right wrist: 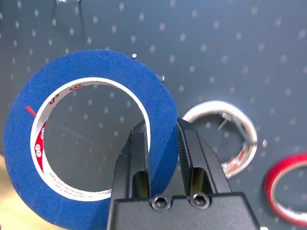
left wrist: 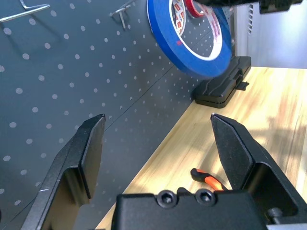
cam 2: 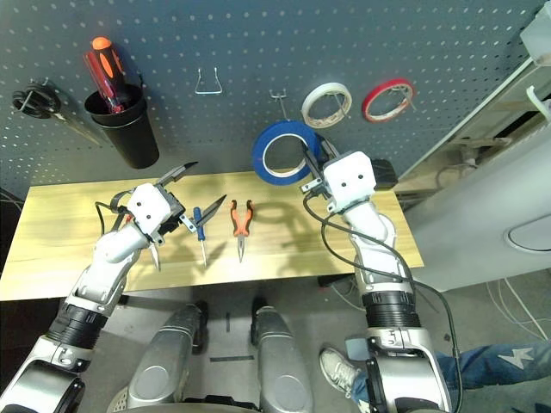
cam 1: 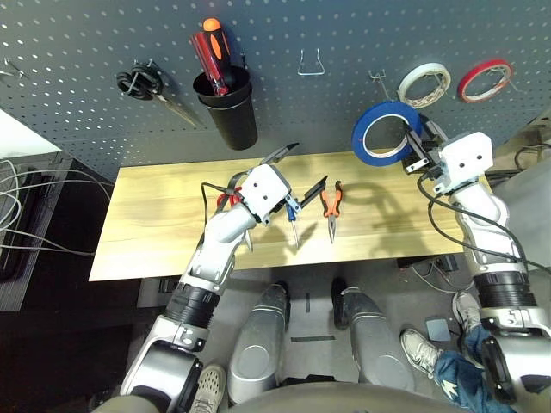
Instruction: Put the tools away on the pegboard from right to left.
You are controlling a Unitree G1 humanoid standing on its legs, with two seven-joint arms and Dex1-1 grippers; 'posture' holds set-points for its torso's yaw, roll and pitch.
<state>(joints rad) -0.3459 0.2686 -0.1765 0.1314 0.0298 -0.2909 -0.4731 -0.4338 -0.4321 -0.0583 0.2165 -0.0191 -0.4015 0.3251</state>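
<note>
Blue tape ring [right wrist: 91,143]: clamped edgewise in right hand [right wrist: 160,139], just below the pegboard [cam 1: 344,34]'s bare hook [cam 1: 376,79]. Left hand [left wrist: 158,143]: fingers apart, empty.

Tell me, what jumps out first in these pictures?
The big blue tape ring, pinched by its rim in the right tool, hangs in the air before the dark grey-blue pegboard, near a white tape ring and a red tape ring hung there. On the pale wooden table, orange-and-black-handled pliers lie beside the open left tool.
</note>
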